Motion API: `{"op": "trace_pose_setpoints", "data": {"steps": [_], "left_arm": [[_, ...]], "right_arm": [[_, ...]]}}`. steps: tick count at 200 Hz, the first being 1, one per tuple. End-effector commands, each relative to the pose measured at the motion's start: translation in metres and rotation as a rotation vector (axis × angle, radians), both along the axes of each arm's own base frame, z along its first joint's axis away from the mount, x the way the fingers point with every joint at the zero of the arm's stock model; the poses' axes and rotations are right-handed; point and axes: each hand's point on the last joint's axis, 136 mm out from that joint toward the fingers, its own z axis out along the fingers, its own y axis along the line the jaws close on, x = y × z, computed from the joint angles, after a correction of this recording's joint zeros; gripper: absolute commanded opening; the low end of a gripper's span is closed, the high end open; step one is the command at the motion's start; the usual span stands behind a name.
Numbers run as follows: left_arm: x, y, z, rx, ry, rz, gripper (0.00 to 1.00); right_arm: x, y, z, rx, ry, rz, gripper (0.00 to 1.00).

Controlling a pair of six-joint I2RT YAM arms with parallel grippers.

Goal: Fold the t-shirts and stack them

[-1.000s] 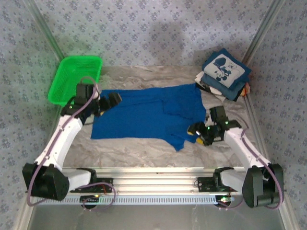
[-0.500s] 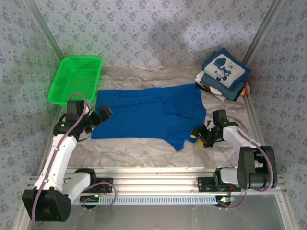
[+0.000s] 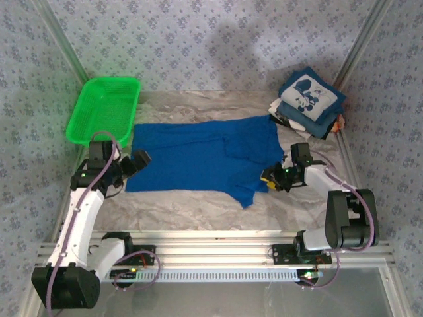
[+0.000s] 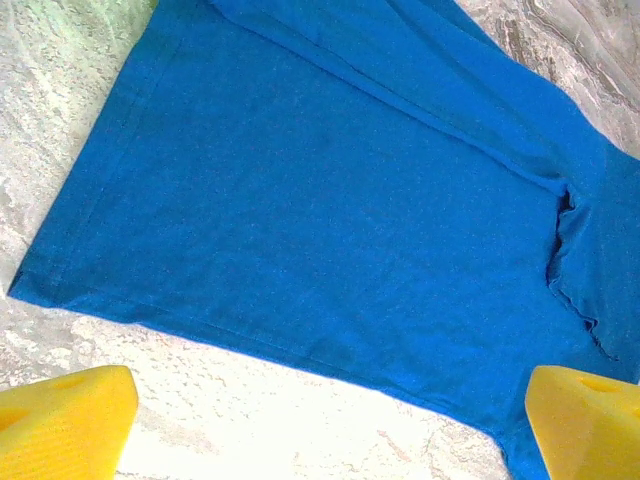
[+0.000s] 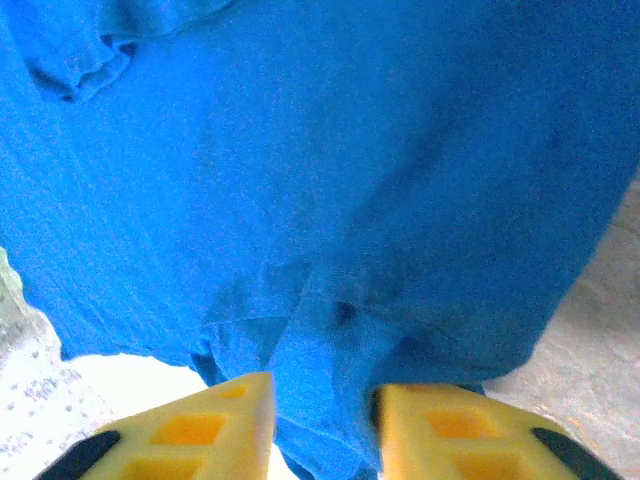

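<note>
So the right gripper (image 5: 325, 410) is pinching a bunched fold of the royal-blue t-shirt (image 3: 198, 158) at its right edge, jaws nearly together; left gripper (image 3: 139, 160) is spread wide just off the left hem; shirt lies spread on the table (image 3: 198, 206).

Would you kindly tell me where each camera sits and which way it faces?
Top external: above and behind the arm bases, facing down over the table; both arms, left gripper and right gripper show.
Left wrist: on the left arm, looking down at the blue t-shirt near its hem corner; wide-apart yellow fingers.
Right wrist: low over the shirt's edge; yellow fingers pinching a fold.
Shared: all three see the blue t-shirt.
</note>
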Motion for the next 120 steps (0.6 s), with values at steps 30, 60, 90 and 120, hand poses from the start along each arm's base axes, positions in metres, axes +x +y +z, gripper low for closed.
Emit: {"op": "trace_pose_setpoints", "data": {"steps": [30,60,90,120], "left_arm": [[-0.003,0.007,0.004,0.026,-0.022,0.012,1.00],[-0.003,0.008,0.002,0.030,-0.020,0.015,1.00],[-0.003,0.010,0.001,0.041,-0.018,0.014,1.00],[-0.004,0.012,0.000,0.058,-0.015,0.011,1.00]], "right_arm": [[0.009,0.004,0.008,0.053,-0.003,0.001,0.05],[0.021,-0.005,0.013,0.058,-0.011,-0.035,0.00],[0.040,-0.014,0.020,0.095,-0.025,-0.094,0.00],[0.055,-0.019,0.023,0.094,-0.024,-0.109,0.00]]}}
